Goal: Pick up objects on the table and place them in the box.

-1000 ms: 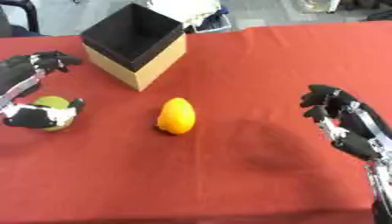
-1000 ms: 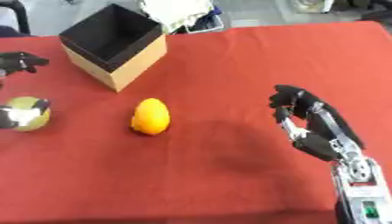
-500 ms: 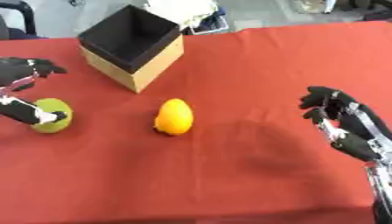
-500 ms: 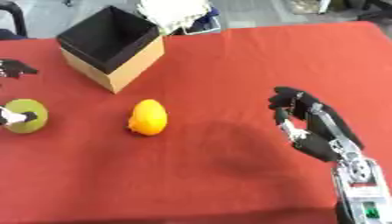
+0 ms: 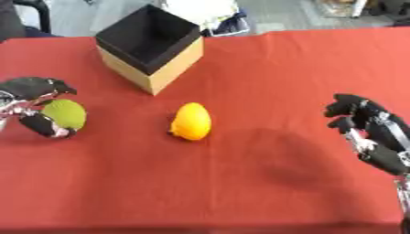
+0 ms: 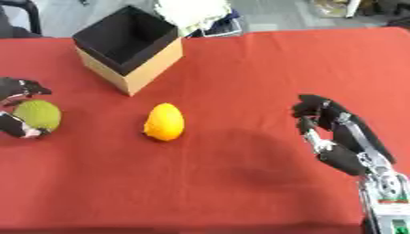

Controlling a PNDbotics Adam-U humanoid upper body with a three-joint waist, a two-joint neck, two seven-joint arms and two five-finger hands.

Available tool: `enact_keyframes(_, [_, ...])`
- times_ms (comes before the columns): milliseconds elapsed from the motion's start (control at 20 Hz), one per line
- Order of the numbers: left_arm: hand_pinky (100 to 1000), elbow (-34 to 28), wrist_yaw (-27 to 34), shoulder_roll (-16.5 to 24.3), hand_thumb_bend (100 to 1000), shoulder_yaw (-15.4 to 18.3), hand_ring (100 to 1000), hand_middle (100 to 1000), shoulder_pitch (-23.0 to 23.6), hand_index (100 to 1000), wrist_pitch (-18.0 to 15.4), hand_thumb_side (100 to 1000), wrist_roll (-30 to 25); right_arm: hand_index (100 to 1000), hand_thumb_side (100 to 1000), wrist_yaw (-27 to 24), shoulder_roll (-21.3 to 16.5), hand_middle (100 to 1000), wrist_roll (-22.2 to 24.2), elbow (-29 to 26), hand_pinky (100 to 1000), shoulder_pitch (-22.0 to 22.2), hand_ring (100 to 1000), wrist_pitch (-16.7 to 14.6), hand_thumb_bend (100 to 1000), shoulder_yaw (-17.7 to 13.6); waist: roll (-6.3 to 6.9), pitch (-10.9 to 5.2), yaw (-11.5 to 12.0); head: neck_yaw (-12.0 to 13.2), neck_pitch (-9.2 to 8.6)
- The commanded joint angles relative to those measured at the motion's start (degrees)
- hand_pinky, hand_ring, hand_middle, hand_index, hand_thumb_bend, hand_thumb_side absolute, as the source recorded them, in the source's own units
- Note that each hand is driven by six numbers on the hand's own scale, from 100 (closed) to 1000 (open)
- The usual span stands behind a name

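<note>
At the counter's left edge, the left hand (image 5: pixel 36 107) had just closed around the green fruit (image 5: pixel 64 114) — ready to carry to the box (image 5: pixel 150 46) — right hand (image 6: pixel 336 137) idle, fingers relaxed.

A red cloth (image 5: pixel 264 183) covers the worktop; beyond its far edge lies a white bundle (image 6: pixel 192 11) on grey floor.

A green round fruit (image 5: pixel 64 113) is sitting near the tabletop's left edge, inside the left hand's (image 5: pixel 34 106) curled fingers. An orange fruit (image 5: pixel 191 121) is lying mid-table, and the open cardboard box (image 5: pixel 150 48), black inside, is standing toward the far left.
</note>
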Motion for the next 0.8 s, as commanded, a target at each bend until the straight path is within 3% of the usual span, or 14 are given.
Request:
enact_keyframes(50, [773, 0.22, -0.7, 0.97, 505, 1.02, 779, 836, -1.31, 941, 0.17, 460, 1.02, 873, 470, 0.33, -0.97, 712, 0.02, -0.74, 643, -0.3, 734, -0.16, 100, -0.13, 0.03, -0.7, 0.1, 2.69, 0.28])
enact_keyframes(350, [764, 0.73, -1.3, 0.73, 485, 1.06, 760, 806, -1.36, 920, 0.27, 375, 1.11, 873, 470, 0.35, -0.99, 712, 0.02, -0.71, 644, -0.28, 734, -0.27, 100, -0.12, -0.14, -0.68, 0.11, 3.02, 0.28])
enact_keyframes(500, [718, 0.89, -1.91, 0.63, 471, 0.98, 681, 716, -1.36, 846, 0.27, 243, 1.09, 873, 470, 0.39, -0.98, 712, 0.05, -0.66, 644, -0.26, 734, -0.32, 100, -0.12, -0.21, -0.7, 0.11, 2.86, 0.28])
enact_keyframes(800, [618, 0.0, -3.31, 0.51, 417, 1.28, 513, 501, -1.63, 646, 0.62, 218, 4.24, 873, 470, 0.35, -1.02, 712, 0.08, -0.58, 644, -0.25, 734, -0.4, 100, -0.11, -0.29, -0.75, 0.11, 2.69, 0.28])
